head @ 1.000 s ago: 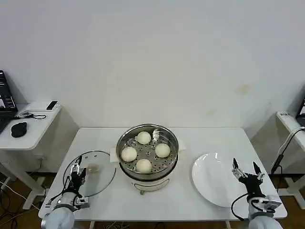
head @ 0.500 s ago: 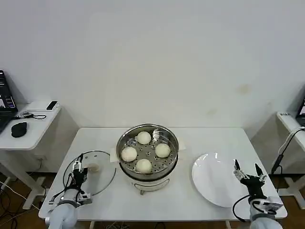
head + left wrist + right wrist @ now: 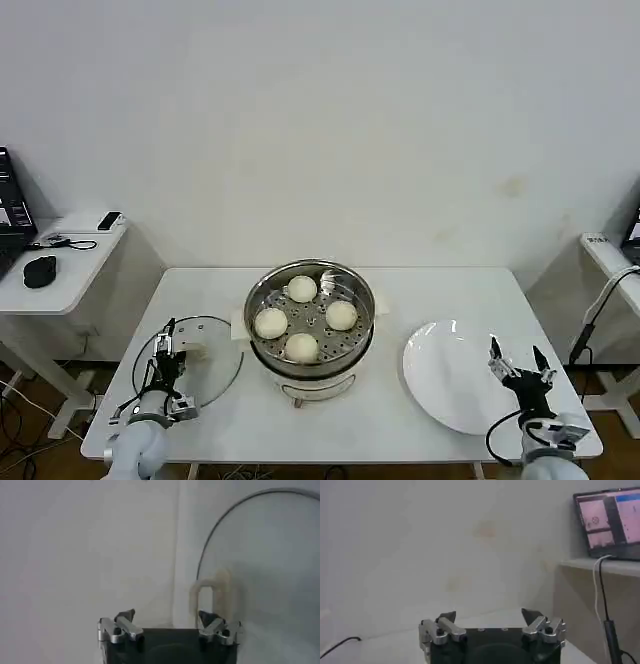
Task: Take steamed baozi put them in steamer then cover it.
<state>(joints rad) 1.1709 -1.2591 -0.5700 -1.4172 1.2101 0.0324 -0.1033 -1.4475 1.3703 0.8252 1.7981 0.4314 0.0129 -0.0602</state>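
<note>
Four baozi in uncovered steamer; cover flat on counter beside spread, empty left pincer; right pincer spread, empty, by plate.

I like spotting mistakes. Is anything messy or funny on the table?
Nothing is spilled or broken. Four cream-white round buns sit neatly in the shiny steel steamer pot. Its clear glass lid lies flat beside it, not on yet, with the left tool open over it.
</note>
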